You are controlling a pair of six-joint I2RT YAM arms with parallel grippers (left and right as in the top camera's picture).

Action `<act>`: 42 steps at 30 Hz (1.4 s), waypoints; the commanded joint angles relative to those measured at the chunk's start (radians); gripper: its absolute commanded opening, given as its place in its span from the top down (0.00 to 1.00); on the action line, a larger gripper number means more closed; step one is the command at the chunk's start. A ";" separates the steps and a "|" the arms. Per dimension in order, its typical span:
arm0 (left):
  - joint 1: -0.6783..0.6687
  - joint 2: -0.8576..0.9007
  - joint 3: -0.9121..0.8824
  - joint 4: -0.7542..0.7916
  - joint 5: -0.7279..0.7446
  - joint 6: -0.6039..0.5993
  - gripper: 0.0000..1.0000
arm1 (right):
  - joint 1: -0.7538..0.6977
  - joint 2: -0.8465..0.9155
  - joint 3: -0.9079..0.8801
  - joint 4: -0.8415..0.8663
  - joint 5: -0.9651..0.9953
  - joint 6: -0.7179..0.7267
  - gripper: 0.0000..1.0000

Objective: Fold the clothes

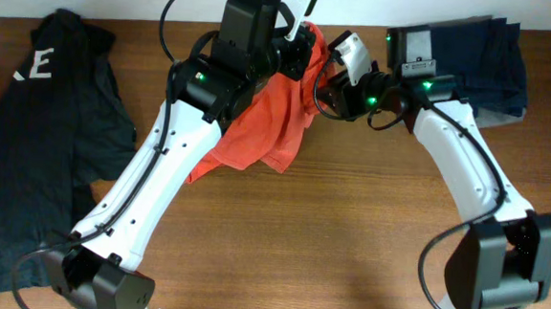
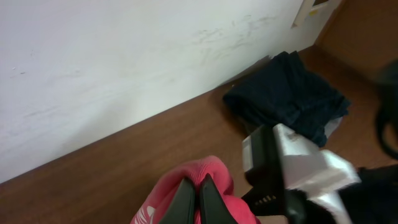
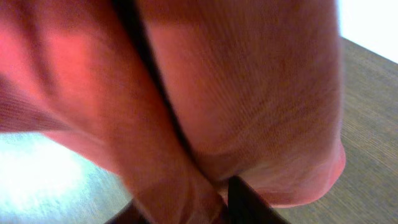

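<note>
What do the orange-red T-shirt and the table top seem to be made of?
T-shirt: soft knitted fabric, probably cotton, matte; fine knit ribs show close up, and it drapes in folds.
Table top: wood or wood-look laminate, brown, slight sheen; grain lines run along it.

Blurred T-shirt [image 3: 249, 93] over right fingers [image 3: 252, 205]

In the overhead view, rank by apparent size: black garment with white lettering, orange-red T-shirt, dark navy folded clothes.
1. Black garment with white lettering.
2. Orange-red T-shirt and dark navy folded clothes look alike; each is partly hidden, so unranked.
</note>
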 commanded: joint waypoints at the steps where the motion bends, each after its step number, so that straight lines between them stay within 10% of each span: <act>1: 0.003 -0.042 0.019 0.007 0.014 -0.010 0.99 | 0.011 0.014 0.000 0.016 -0.028 0.025 0.85; 2: 0.005 -0.042 0.019 0.006 0.010 -0.010 0.99 | 0.008 0.013 0.000 0.023 -0.026 0.030 0.96; 17: 0.076 -0.042 0.019 -0.213 -0.448 0.003 0.99 | -0.299 -0.220 0.143 -0.136 -0.009 0.130 0.96; 27: 0.093 -0.045 0.019 -0.241 -0.360 0.024 0.98 | -0.312 -0.346 0.146 -0.213 0.100 0.164 0.96; 34: 0.093 -0.047 0.019 -0.375 -0.167 0.024 0.58 | -0.312 -0.346 0.145 -0.259 0.124 0.164 0.96; 42: 0.068 -0.027 -0.064 -0.574 -0.078 0.219 0.54 | -0.312 -0.312 0.145 -0.257 0.148 0.183 0.96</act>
